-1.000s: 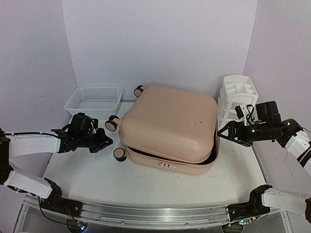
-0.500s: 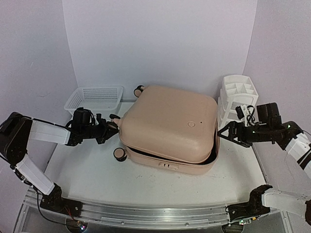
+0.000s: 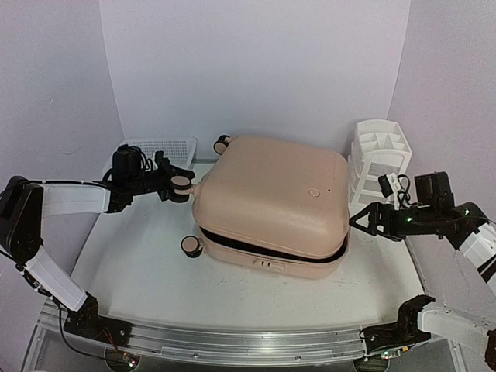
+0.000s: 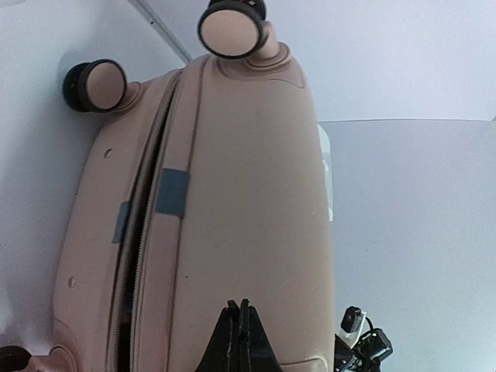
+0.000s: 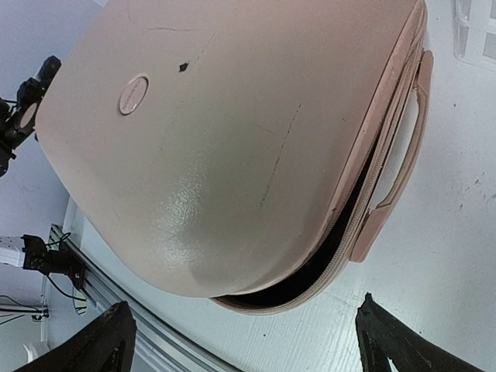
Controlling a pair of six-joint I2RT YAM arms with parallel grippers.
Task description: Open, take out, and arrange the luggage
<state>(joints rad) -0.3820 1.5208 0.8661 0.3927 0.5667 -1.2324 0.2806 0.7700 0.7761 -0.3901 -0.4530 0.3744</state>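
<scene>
The peach-pink luggage (image 3: 271, 198) lies flat in the middle of the table, its wheels (image 3: 191, 246) pointing left. Its lid is slightly ajar, and a dark gap (image 5: 341, 256) shows black lining along the front and right edges. My left gripper (image 3: 180, 186) is shut and empty, right at the upper wheel on the case's left end. In the left wrist view its fingertips (image 4: 239, 304) rest against the lid shell (image 4: 248, 194). My right gripper (image 3: 359, 221) is wide open just off the case's right corner, with the gap and the side handle (image 5: 395, 170) in front of it.
A white mesh basket (image 3: 167, 145) stands at the back left, partly behind my left arm. A white drawer organizer (image 3: 380, 151) stands at the back right, close behind my right arm. White walls close in the back and sides, and a metal rail (image 3: 232, 345) runs along the near edge.
My left arm swung up and back to the case's upper wheel, and the lid's left side rose, widening the seam gap. My right gripper drew back slightly to the right and toward the near edge.
</scene>
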